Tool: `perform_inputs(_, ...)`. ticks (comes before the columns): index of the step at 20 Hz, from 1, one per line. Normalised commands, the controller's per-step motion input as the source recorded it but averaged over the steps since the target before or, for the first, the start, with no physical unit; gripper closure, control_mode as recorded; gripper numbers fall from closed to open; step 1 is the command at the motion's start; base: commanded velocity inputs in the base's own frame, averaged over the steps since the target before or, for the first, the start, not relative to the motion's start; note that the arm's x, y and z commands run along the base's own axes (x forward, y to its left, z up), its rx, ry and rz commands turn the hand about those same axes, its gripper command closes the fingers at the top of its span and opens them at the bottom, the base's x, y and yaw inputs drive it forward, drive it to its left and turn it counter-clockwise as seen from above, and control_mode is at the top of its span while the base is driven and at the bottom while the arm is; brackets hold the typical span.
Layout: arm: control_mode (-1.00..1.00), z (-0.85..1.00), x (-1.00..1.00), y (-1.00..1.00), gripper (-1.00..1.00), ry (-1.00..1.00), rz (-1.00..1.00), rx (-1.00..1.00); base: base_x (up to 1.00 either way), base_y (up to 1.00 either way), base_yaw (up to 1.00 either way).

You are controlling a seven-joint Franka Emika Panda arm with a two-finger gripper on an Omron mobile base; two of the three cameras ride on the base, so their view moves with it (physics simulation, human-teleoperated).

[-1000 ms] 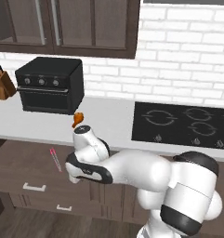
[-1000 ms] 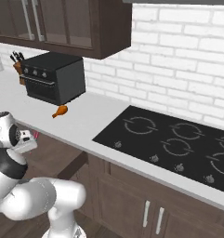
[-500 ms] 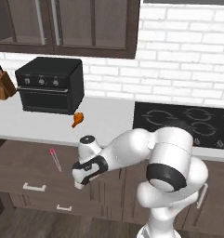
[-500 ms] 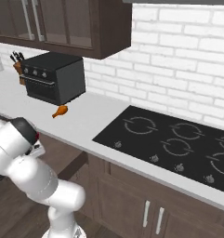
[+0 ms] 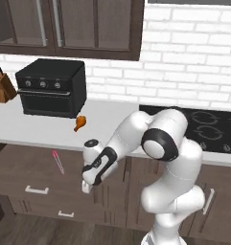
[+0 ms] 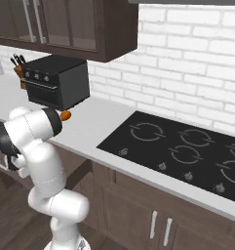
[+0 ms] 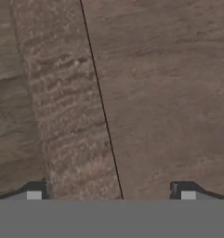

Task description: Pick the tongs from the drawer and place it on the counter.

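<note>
**Tongs not yet grasped; pick and place both pending**

While the arm reaches low in front of the cabinets, the claw [image 5: 88,184] hangs beside the open drawer [image 5: 26,174], pointing down. Its tips [image 7: 33,194] stand wide apart, released, with nothing between them and brown wood grain beyond. The tongs [image 5: 58,161] lie inside the drawer, left of the claw and apart from it. The tabletop [image 5: 107,119] carries a drumstick [image 5: 79,123] and toaster oven [image 5: 51,87]. Judgement: early stage; grasp, lift and placement all remain.
</note>
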Motion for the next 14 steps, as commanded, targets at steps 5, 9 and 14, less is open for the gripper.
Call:
perform_inputs(5,-1.00,-0.17,-0.99,0.17,-1.00,0.12,0.12,-0.04,0.00,0.00,0.00)
perform_inputs(9,-1.00,-0.01,-1.00,0.34,-1.00,0.10,0.09,0.00,0.00,0.00,0.00)
perform_inputs(14,-1.00,0.00,-1.00,0.44,-1.00,0.14,0.08,0.00,0.00,0.00,0.00)
